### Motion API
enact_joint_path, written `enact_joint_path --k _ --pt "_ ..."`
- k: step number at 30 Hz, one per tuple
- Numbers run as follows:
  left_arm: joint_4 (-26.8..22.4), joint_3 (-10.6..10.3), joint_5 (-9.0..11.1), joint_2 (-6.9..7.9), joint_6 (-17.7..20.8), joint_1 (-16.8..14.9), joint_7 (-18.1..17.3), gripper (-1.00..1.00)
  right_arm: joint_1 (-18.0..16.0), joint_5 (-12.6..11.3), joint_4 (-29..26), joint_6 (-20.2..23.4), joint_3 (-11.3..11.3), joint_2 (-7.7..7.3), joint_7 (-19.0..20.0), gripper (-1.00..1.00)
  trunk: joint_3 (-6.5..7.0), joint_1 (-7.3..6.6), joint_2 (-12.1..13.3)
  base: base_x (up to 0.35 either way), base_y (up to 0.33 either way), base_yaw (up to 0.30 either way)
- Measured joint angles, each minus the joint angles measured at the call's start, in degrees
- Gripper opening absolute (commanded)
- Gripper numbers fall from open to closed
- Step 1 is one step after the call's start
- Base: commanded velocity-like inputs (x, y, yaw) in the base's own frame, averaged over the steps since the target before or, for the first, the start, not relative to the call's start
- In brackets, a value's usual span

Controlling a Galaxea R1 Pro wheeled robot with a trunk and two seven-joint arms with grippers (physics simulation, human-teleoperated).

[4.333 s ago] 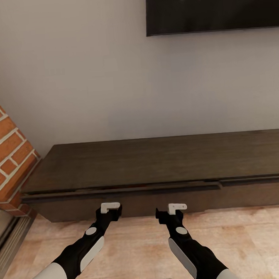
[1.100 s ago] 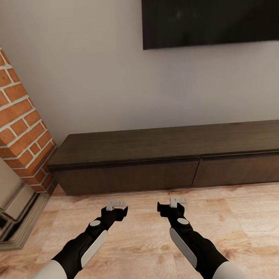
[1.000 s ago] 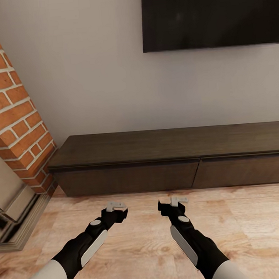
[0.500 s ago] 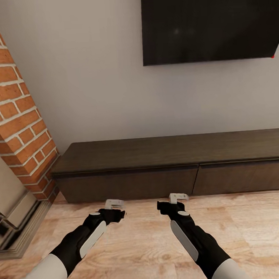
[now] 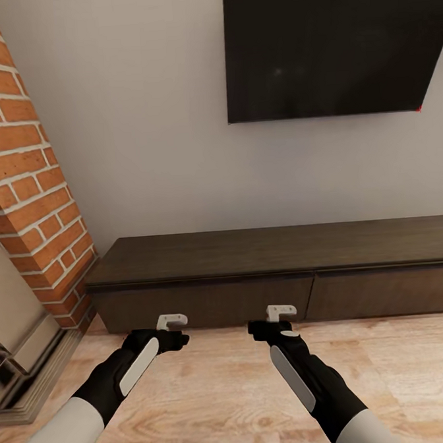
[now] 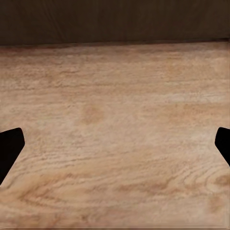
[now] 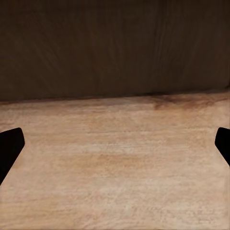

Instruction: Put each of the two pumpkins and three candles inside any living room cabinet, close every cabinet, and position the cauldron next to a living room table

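The long, low, dark brown cabinet (image 5: 278, 270) stands against the wall, its two wide fronts flush and shut. My left gripper (image 5: 170, 321) hovers open over the wooden floor just short of the left front, nothing between its fingers (image 6: 10, 148). My right gripper (image 5: 281, 312) is level with it, also open and empty, and faces the cabinet's base (image 7: 115, 48). The pumpkins, candles and cauldron are out of view.
A brick fireplace (image 5: 26, 169) with a stepped metal surround (image 5: 21, 381) stands at the left. A dark TV screen (image 5: 328, 42) hangs on the wall above the cabinet. Bare wooden floor (image 5: 403, 367) stretches to the right.
The camera has backed off and tilted up, so more wall and TV show. The left cabinet front, ajar 4.3 s ago, is flush. My left arm has swung slightly left.
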Motion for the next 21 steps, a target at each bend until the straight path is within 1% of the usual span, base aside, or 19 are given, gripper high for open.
enact_joint_path --k 3,4,5,8,11,12,18,21 --pt "0.0 0.7 0.1 0.04 2.0 -0.4 0.0 1.0 0.0 0.0 -0.3 1.6 0.0 0.0 0.0 1.0 0.67 -0.08 0.0 0.0 0.0 0.0" --pt "0.0 1.1 0.1 0.05 3.2 -0.6 0.0 1.0 0.0 0.0 -0.5 2.2 0.0 0.01 0.0 1.0 0.89 -0.1 0.1 0.0 0.0 0.0" --pt "-0.1 2.1 0.2 0.04 5.7 -0.9 0.0 1.0 0.0 0.0 -1.3 3.2 -0.6 0.05 0.0 1.0 1.11 -0.13 0.1 0.0 0.0 0.0" --pt "-0.9 2.5 0.2 0.05 7.1 -0.9 0.0 1.0 0.0 -0.1 -1.8 3.8 -1.3 0.07 0.0 1.0 1.77 -0.21 0.1 0.0 0.0 0.0" --pt "-1.3 2.6 0.3 0.04 8.7 -1.0 0.0 1.0 0.0 -0.1 -1.9 3.9 -1.4 0.08 0.0 1.0 2.44 -0.28 0.1 0.0 0.0 0.0" --pt "-1.6 2.7 0.3 0.05 9.8 -1.0 0.0 1.0 0.0 -0.2 -1.9 4.0 -1.5 0.08 0.0 1.0 2.66 -0.31 0.2 0.0 0.0 0.0" --pt "-2.6 3.0 0.3 0.01 11.6 -1.0 0.0 1.0 0.0 -0.2 -2.0 4.0 -1.5 0.08 0.1 1.0 3.99 -0.46 0.2 0.0 0.0 0.0" --pt "-2.7 3.9 0.3 -0.01 12.0 -1.0 0.0 1.0 0.0 -0.2 -2.1 4.0 -1.6 0.08 0.2 1.0 4.66 -0.54 0.3 0.0 0.0 0.0"
